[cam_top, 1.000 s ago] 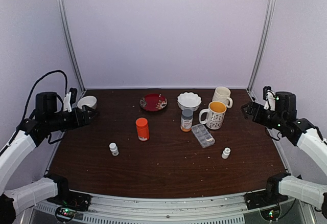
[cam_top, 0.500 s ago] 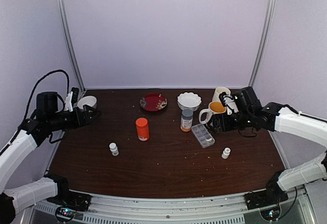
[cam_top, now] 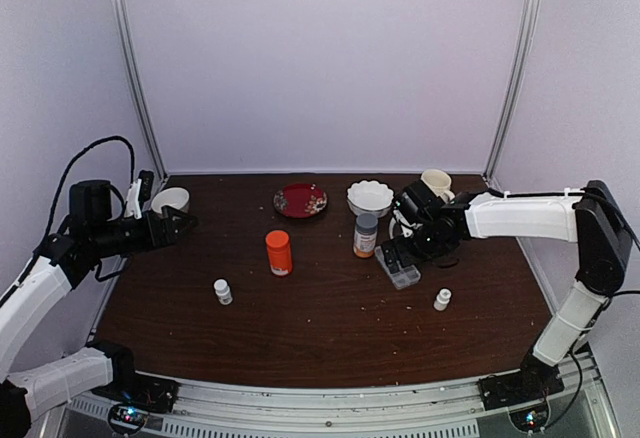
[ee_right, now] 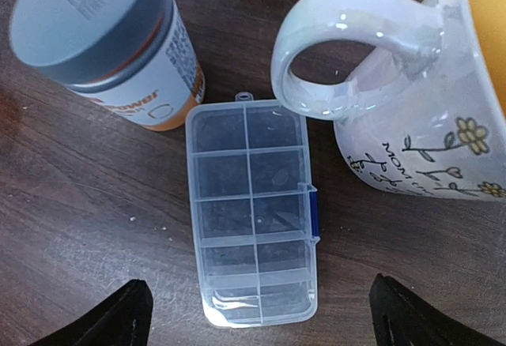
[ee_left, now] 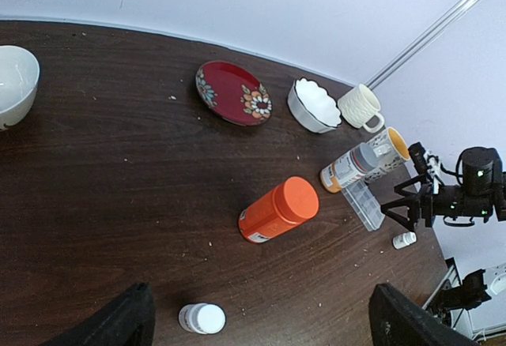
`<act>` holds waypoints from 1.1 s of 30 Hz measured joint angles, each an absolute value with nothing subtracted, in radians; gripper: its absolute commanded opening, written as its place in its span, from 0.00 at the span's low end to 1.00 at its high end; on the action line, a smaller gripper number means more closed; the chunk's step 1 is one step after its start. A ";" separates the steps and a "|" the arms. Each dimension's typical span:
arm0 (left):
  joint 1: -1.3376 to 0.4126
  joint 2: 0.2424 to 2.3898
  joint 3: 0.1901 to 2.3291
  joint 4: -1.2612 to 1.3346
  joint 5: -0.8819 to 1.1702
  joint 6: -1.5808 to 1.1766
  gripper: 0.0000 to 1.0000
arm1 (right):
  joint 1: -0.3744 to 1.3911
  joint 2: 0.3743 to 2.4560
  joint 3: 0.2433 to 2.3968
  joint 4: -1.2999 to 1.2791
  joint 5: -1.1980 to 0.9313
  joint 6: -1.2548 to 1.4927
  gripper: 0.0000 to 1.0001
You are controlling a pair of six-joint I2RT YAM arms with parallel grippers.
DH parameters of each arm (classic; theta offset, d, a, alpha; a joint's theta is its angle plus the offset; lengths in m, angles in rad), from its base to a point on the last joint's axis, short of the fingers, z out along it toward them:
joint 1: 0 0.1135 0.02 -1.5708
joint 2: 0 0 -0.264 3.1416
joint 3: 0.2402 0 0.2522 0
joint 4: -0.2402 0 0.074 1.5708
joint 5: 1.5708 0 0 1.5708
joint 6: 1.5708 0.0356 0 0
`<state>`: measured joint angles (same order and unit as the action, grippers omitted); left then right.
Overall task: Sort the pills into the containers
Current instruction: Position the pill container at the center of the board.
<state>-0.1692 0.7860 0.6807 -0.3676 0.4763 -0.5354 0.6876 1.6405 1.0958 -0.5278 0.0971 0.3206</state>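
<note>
The largest change is in the right arm. A second ago it was folded back at the right edge of the table [cam_top: 330, 328]. It has since swung in toward the middle, so the right gripper [cam_top: 393, 254] now hangs directly over the organiser box [ee_right: 251, 212]. Its fingers [ee_right: 130, 314] are spread wide, one on each side of the box in the wrist view, grasping nothing. I read this as the approach to the box, probably to open it, with no sorting begun yet. The left gripper [cam_top: 180, 224] has stayed at the left edge, its fingers released and empty.

The box lies right of the table's centre, just beside the flowered mug [ee_right: 411, 101] and the grey-capped bottle [ee_right: 103, 42], and nearer the front edge than both. The orange bottle [ee_left: 278, 209] stands near the centre, well apart from it.

Some things are hard to make out. I cannot tell whether the lid is latched, though a blue clasp [ee_right: 314, 212] sits on one long side. The compartments look empty. From above, the arm covers part of the box. I cannot pick out the pills with certainty: pale specks [ee_right: 133, 219] dot the wood, too small to tell.
</note>
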 measured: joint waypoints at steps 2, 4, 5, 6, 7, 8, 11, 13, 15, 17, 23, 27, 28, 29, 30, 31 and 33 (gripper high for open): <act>-0.169 0.785 0.681 -0.367 0.476 -0.535 0.98 | 0.688 1.682 1.111 -0.530 0.106 0.322 1.00; -0.169 0.785 0.681 -0.368 0.477 -0.535 0.98 | 0.688 1.719 1.122 -0.532 0.109 0.325 1.00; -0.169 0.785 0.681 -0.368 0.477 -0.535 0.98 | 0.688 1.736 1.126 -0.531 0.109 0.326 1.00; -0.169 0.785 0.681 -0.368 0.477 -0.535 0.98 | 0.688 1.750 1.128 -0.530 0.109 0.329 1.00; -0.169 0.785 0.681 -0.368 0.477 -0.535 0.97 | 0.688 1.760 1.128 -0.530 0.110 0.331 1.00; -0.169 0.785 0.681 -0.368 0.476 -0.535 0.98 | 0.688 1.772 1.128 -0.532 0.110 0.336 1.00; -0.169 0.785 0.681 -0.368 0.477 -0.535 0.98 | 0.688 1.795 1.128 -0.531 0.109 0.345 1.00; -0.169 0.785 0.681 -0.368 0.477 -0.535 0.98 | 0.688 1.804 1.128 -0.528 0.108 0.348 0.99; -0.169 0.786 0.681 -0.368 0.477 -0.535 0.97 | 0.688 1.809 1.125 -0.519 0.099 0.348 0.95; -0.169 0.786 0.681 -0.368 0.476 -0.535 0.98 | 0.688 1.810 1.116 -0.504 0.081 0.349 0.91; -0.169 0.786 0.681 -0.368 0.476 -0.533 0.98 | 0.688 1.811 1.092 -0.485 0.034 0.369 0.84; -0.169 0.786 0.681 -0.368 0.476 -0.532 0.97 | 0.693 1.811 1.092 -0.482 0.019 0.377 0.86; -0.169 0.786 0.681 -0.368 0.477 -0.532 0.97 | 0.696 1.810 1.089 -0.481 0.015 0.382 0.87; -0.169 0.786 0.681 -0.368 0.477 -0.532 0.98 | 0.703 1.808 1.084 -0.480 0.006 0.389 0.90; -0.169 0.786 0.681 -0.368 0.477 -0.532 0.98 | 0.714 1.804 1.077 -0.476 -0.004 0.393 0.93; -0.169 0.786 0.681 -0.368 0.477 -0.532 0.97 | 0.730 1.798 1.066 -0.471 -0.019 0.403 0.97; -0.169 0.788 0.681 -0.368 0.477 -0.532 0.98 | 0.771 1.777 1.038 -0.449 -0.057 0.419 1.00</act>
<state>-0.1692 0.7883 0.6807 -0.3679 0.4774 -0.5320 0.7708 1.7767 1.0382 -0.4492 -0.0574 0.4187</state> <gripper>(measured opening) 0.975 0.950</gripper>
